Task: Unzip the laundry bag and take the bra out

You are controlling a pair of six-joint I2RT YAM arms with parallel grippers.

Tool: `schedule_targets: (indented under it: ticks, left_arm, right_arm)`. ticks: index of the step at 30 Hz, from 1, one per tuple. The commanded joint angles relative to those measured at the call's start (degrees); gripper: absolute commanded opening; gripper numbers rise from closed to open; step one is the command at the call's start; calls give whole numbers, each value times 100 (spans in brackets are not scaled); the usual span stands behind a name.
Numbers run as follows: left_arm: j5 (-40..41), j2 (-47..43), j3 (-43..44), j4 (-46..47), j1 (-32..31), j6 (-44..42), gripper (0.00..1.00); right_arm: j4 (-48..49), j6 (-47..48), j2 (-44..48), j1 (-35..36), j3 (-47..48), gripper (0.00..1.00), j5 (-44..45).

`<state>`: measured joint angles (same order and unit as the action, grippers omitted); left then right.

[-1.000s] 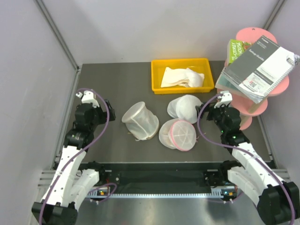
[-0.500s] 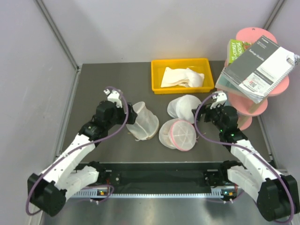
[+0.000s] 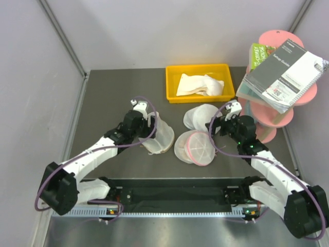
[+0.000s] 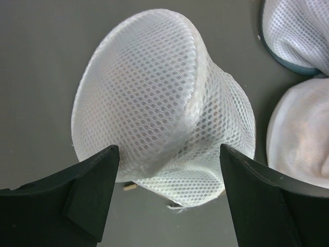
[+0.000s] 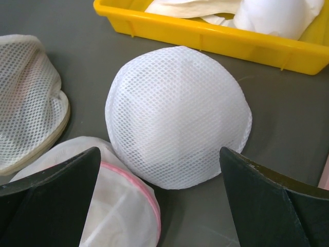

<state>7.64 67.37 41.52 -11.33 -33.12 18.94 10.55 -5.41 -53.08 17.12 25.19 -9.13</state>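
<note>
The laundry bag [image 3: 157, 135], a translucent white mesh pod with a beige-tan rim, lies tilted on the dark table left of centre. My left gripper [image 3: 150, 121] is at its left upper side. In the left wrist view the bag [image 4: 159, 98] fills the middle, and my left gripper [image 4: 167, 152] stands open with one finger on each side of the bag's lower part. The bag's tan rim [image 5: 31, 154] shows at the left of the right wrist view. My right gripper [image 3: 218, 126] is open and empty [image 5: 159, 154], facing other bags. The bra is hidden.
A plain white mesh bag [image 3: 201, 116] [image 5: 177, 116] and a pink-rimmed mesh bag [image 3: 196, 147] [image 5: 118, 216] lie right of the laundry bag. A yellow tray [image 3: 171, 88] with white cloth stands behind them. At the right, a pink stand [image 3: 280, 116] carries books.
My left arm has swung right and forward from the table's left side to the laundry bag, so its fingers now straddle it. My right gripper has shifted slightly left.
</note>
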Motion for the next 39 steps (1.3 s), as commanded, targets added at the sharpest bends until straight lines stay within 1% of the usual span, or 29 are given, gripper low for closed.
schedule_targets:
  ticks: [1, 2, 4, 5, 7, 9, 12, 14, 18, 20, 23, 27, 30, 34, 37, 39]
  left_arm:
    - [475, 100, 67, 492, -62, -154, 80]
    - [528, 127, 58, 500, -71, -197, 71]
    - [642, 179, 50, 527, -80, -206, 56]
    - [668, 197, 49, 536, -80, -215, 36]
    - [739, 215, 32, 544, -80, -233, 18]
    - [765, 197, 67, 405, -80, -242, 0]
    - [748, 101, 190, 255, -80, -163, 0]
    - [748, -4, 278, 97, -80, 73, 0]
    - [660, -417, 260, -53, -63, 391, 0]
    - [660, -575, 295, -202, -54, 548, 0]
    - [555, -901, 313, -264, 51, 707, 0]
    - [-85, -1156, 357, -290, 297, 901, 0]
    - [-376, -1200, 383, -299, 447, 1032, 0]
    - [-737, -1270, 348, -124, 596, 1182, 0]
    - [-1254, -1350, 278, 86, 754, 1331, 0]
    - [-1440, -1411, 234, 157, 877, 1437, 0]
  right_arm:
    - [97, 189, -229, 317, 399, 100, -89]
    - [53, 207, -334, 457, 434, 100, -55]
    - [18, 198, -422, 590, 513, 100, -28]
    - [9, 181, -501, 747, 539, 100, -19]
    - [-44, 163, -537, 950, 627, 100, 25]
    - [-88, 111, -607, 1318, 758, 100, 182]
    - [-193, 32, -747, 1933, 1030, 100, 428]
    - [-220, -82, -940, 2406, 1172, 100, 700]
    - [-202, -775, -1362, 2813, 1593, 100, 877]
    - [-115, -952, -1546, 2962, 1699, 100, 860]
    - [-61, -1137, -1722, 3033, 1849, 99, 895]
    - [-131, -1252, -1846, 3034, 2007, 97, 1123]
    - [-210, -1348, -1899, 3034, 2060, 96, 1115]
    - [-141, -1507, -1987, 3034, 2025, 93, 948]
    - [34, -1647, -2083, 3034, 1920, 91, 763]
    - [105, -1700, -2189, 3034, 1911, 90, 693]
